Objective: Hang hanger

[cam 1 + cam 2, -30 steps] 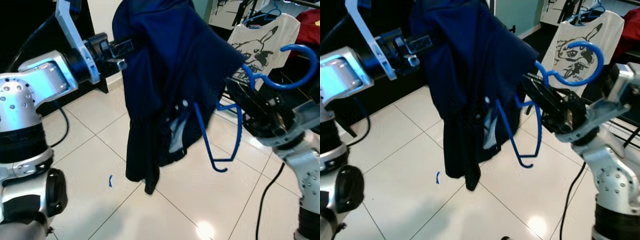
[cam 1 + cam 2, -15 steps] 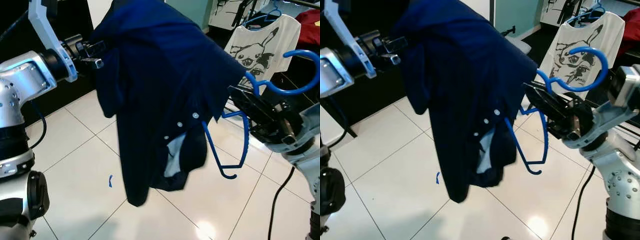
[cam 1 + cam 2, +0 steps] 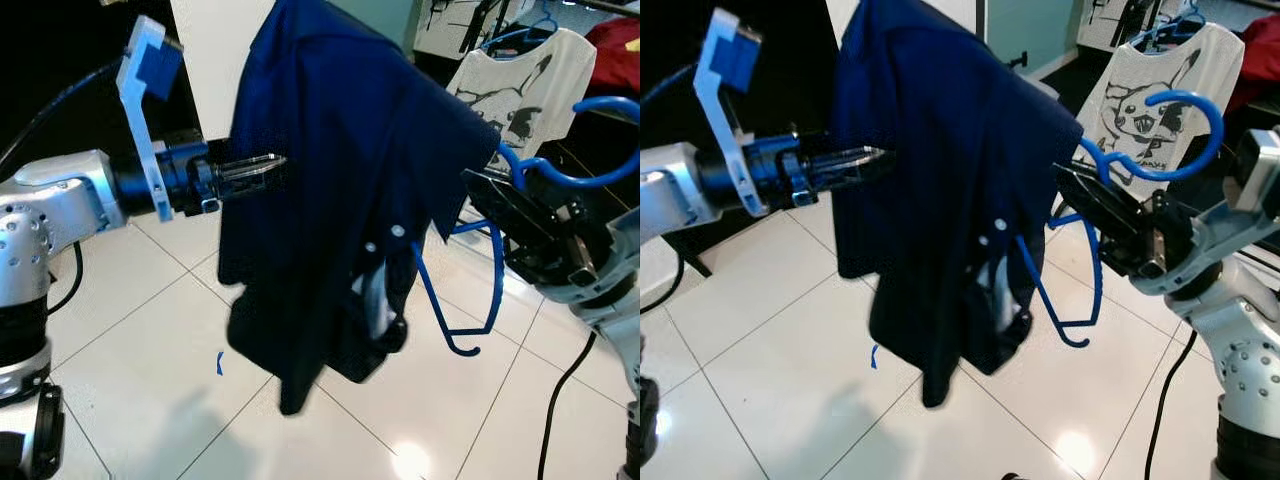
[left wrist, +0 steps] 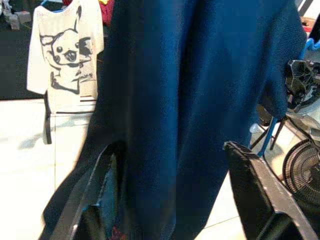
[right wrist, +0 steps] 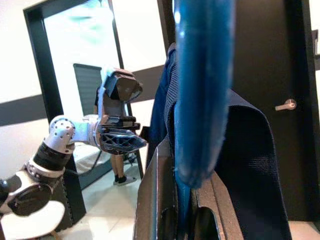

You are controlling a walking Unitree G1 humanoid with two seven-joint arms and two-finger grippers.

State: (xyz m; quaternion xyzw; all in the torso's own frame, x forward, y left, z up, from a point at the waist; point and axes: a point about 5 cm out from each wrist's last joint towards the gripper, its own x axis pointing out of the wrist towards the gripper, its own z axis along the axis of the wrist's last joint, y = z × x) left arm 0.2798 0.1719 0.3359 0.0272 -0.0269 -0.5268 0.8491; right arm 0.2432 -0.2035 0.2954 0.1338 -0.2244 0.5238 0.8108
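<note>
A blue plastic hanger (image 3: 462,300) carries a dark navy shirt (image 3: 340,190) that drapes over one of its shoulders and hangs in folds above the floor. My right gripper (image 3: 482,190) is shut on the hanger's neck just below the hook (image 3: 605,140); the right wrist view shows the blue hanger (image 5: 202,100) pinched between its fingers. My left gripper (image 3: 258,168) points at the shirt's left side at chest height and is open. In the left wrist view the navy shirt (image 4: 190,100) hangs right ahead of the spread fingers (image 4: 247,175).
A white T-shirt with a cartoon print (image 3: 515,75) hangs on a rack at the back right, beside a red garment (image 3: 620,35). A black cable (image 3: 560,400) runs over the white tiled floor (image 3: 150,340). A blue tape mark (image 3: 220,362) lies under the shirt.
My left gripper has come down from the shirt's upper left edge to its side. The shirt, pulled out leftward half a second ago, has swung back a little.
</note>
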